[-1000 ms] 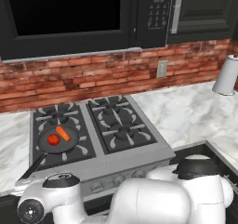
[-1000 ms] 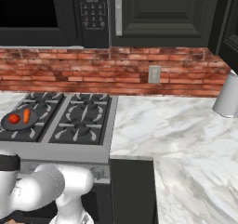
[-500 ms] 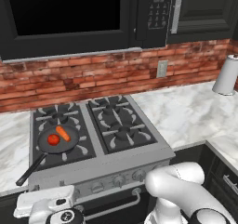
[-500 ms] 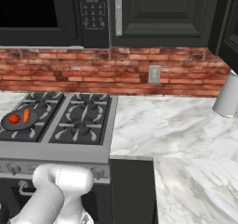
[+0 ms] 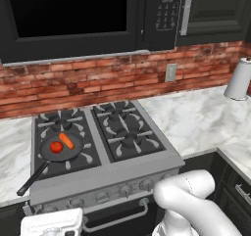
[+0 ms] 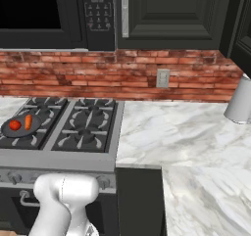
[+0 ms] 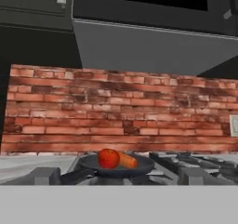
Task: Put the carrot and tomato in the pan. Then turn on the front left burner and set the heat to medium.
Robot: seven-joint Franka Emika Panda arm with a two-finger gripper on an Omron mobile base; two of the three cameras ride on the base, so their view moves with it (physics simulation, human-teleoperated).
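The pincer sits low in front of the stove, below the level of the cooktop; its fingertips can be made out in the hand view, at the lower left and lower right, so the jaws are apart. A white block of the arm (image 5: 51, 223) lies at the bottom left of the left base view, just under the stove's front panel, with the elbow (image 5: 188, 193) bulging at the lower right.

From that low position the hand camera looks across the cooktop toward the brick wall. The pan (image 7: 116, 165) rests on the front left burner (image 5: 66, 152), near the front left corner of the stove, its handle (image 5: 32, 178) reaching toward the front edge. Inside it lie the tomato (image 7: 108, 158) and the carrot (image 7: 128, 161), touching or very nearly so, with the tomato to the left of the carrot.

Judged from this layout, the loading step is done and the burner step is in hand. The next move calls for bringing the pincer to the correct knob in the row of knobs (image 5: 125, 191) on the front panel, gripping it, and turning it only part way, to medium heat.

Which knob governs the front left burner cannot be read here; the leftmost knobs are partly masked by the arm. No flame is visible. A paper towel roll (image 5: 238, 79) stands at the far right of the marble surface (image 5: 206, 117).
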